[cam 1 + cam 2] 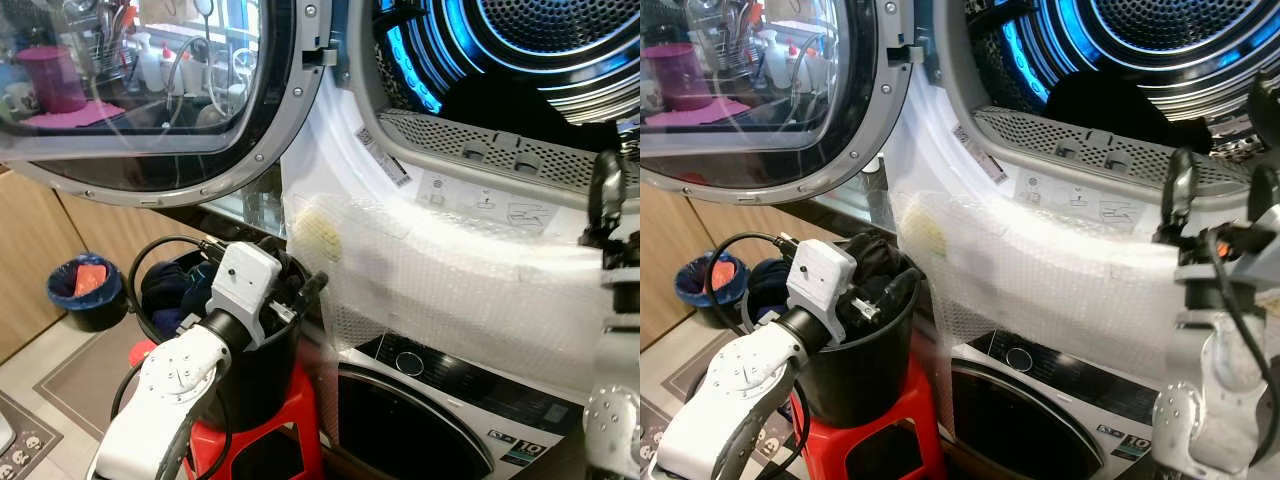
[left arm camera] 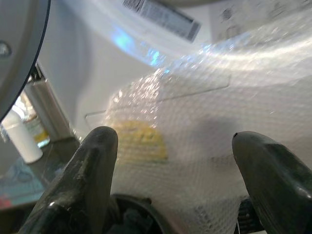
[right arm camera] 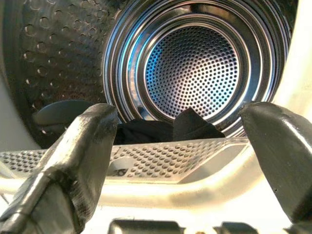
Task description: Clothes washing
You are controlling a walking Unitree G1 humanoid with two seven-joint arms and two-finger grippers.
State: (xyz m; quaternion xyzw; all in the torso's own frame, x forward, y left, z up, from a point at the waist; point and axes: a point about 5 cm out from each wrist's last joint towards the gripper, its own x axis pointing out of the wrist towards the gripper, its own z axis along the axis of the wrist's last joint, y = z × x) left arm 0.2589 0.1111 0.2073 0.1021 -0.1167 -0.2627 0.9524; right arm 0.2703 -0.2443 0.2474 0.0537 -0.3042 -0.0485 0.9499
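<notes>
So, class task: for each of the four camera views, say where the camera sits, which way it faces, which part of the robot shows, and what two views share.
Left eye view: on the head, looking forward and down at the open drum, door and black bucket; both arms show.
Right eye view: beside it, same scene; right tool at the drum's rim.
Left wrist view: over the bucket, facing the bubble wrap; left tool open.
Right wrist view: facing into the drum at dark clothes; open fingers show.
Shared: both eye views show the red stool.
</notes>
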